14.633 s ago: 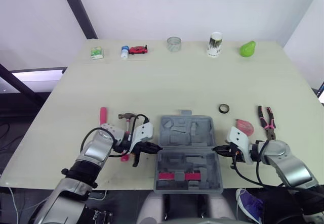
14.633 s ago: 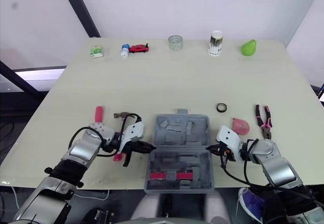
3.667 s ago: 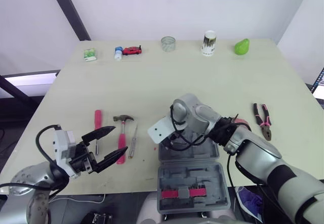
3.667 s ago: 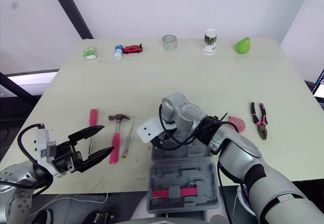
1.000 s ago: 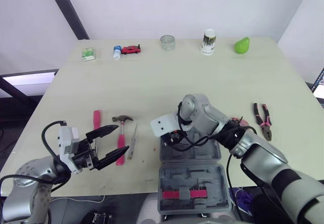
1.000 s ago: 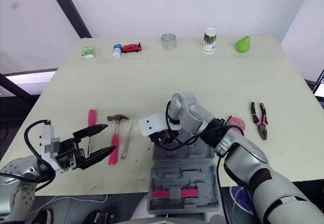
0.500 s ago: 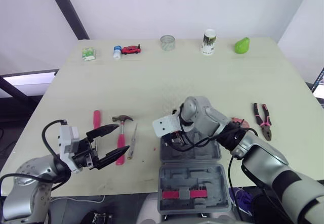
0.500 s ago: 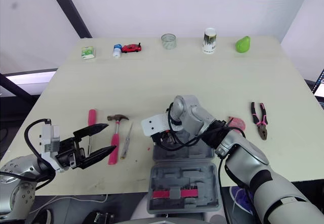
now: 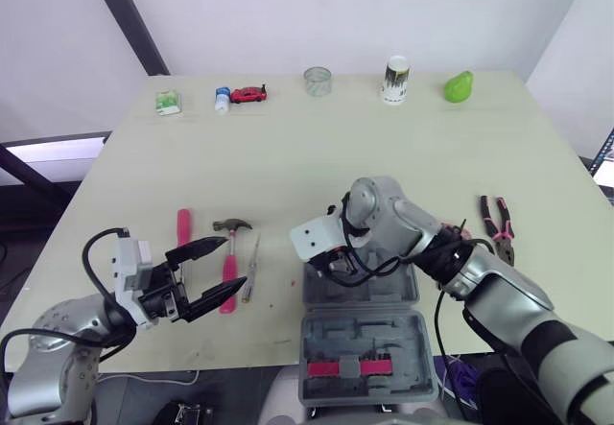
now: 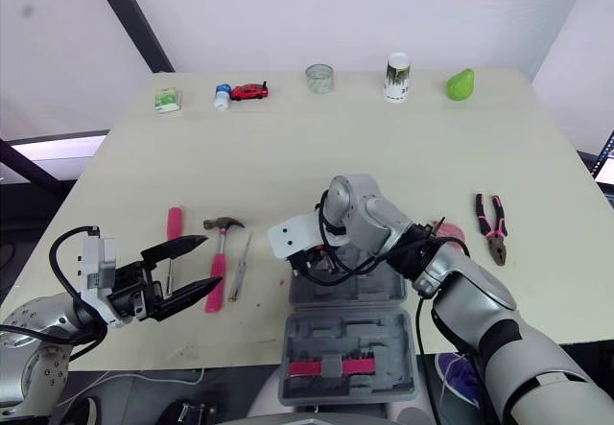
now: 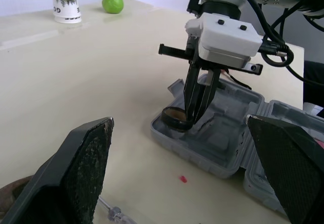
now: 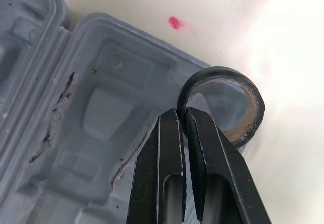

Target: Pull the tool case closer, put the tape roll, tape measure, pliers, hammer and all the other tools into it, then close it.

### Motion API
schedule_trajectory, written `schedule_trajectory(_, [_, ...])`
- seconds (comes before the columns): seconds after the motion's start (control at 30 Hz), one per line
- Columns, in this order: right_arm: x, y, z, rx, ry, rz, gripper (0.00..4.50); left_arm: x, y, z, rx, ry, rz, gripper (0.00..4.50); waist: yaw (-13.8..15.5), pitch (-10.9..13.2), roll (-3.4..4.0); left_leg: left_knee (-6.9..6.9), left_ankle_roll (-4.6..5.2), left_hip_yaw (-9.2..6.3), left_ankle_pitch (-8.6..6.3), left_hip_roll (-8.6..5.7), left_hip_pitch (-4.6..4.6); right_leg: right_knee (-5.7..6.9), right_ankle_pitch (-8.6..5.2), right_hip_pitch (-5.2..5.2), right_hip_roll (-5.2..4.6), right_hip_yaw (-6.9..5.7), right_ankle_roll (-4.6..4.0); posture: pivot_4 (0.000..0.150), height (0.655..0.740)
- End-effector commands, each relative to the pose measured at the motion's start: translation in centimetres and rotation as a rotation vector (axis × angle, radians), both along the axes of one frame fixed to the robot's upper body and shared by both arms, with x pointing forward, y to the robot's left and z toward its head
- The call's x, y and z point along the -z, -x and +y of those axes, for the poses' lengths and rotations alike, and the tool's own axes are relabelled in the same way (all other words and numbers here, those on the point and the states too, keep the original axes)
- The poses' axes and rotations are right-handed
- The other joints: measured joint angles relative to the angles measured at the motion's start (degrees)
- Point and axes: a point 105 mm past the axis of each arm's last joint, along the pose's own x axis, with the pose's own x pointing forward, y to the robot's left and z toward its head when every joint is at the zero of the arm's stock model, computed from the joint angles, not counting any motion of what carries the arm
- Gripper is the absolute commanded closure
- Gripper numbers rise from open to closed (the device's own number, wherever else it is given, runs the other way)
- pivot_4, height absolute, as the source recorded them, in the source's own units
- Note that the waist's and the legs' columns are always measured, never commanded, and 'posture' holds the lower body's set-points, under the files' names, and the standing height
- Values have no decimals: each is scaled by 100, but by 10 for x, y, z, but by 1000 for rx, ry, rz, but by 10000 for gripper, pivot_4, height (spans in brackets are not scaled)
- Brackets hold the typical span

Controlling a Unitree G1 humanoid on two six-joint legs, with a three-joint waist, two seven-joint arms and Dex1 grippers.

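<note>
Your right gripper [image 12: 182, 114] is pinched on the wall of the tape roll [image 12: 223, 73], one finger inside the ring and one outside. The roll hangs at the far left corner of the open tool case [image 12: 101, 113], its ring overlapping the rim toward the table [image 9: 288, 156]. Judgement: carry it inward, toward the case's middle, before release. The left wrist view shows the roll low over the tray; from the head, the wrist covers it. Your left gripper [image 9: 230, 265] is spread wide beside the hammer [image 9: 233, 225].
</note>
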Motion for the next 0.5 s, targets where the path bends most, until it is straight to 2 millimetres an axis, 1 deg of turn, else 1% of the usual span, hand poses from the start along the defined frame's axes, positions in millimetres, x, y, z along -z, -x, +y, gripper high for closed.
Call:
schedule_trajectory(0.03, [-9, 1, 7, -26, -25, -37, 43968, -4, -1, 1, 1, -9, -18, 0, -1, 0, 0, 0, 0, 0, 0, 0, 0, 0, 0, 0, 0, 0, 0, 1500, 7400])
schedule_trajectory(0.5, [-5, -1, 6, -35, -4, -59, 43968, -6, -1, -1, 1, -8, -19, 0, 0, 0, 0, 1, -1, 1, 0, 0, 0, 1, 0, 0, 23, 1, 0, 1500, 7400])
